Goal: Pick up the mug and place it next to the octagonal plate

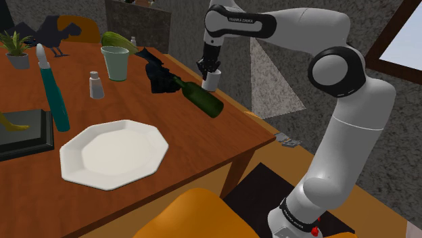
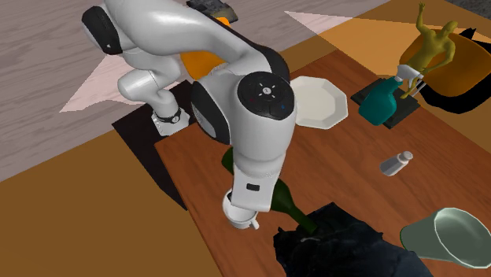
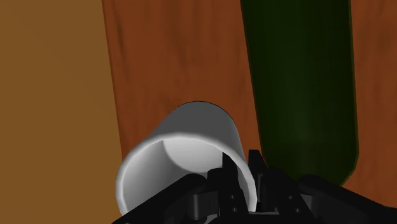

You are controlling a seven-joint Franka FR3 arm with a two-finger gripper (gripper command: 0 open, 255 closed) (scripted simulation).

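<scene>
A small white mug (image 1: 211, 82) is at the table's edge at the shoulder view's upper right, beside a lying dark green bottle (image 1: 199, 98). My black gripper (image 1: 209, 71) comes down onto it from above. In the wrist view the gripper (image 3: 245, 175) is shut on the mug (image 3: 184, 140), with one finger inside the rim and one outside its wall. I cannot tell whether the mug touches the table. The white octagonal plate (image 1: 113, 152) lies well away, near the table's front edge. In the second exterior view the plate (image 2: 319, 101) lies beyond the arm and the mug (image 2: 238, 212) hangs under the hand.
Between mug and plate lies the green bottle (image 2: 271, 197), with a black crumpled object (image 1: 157, 73) off to the side by its neck. A pale green cup (image 1: 115, 62), a shaker (image 1: 96, 86), a tall teal bottle (image 1: 54, 91) and a black tray (image 1: 27, 132) stand further along. An orange chair (image 1: 189, 213) is at the front.
</scene>
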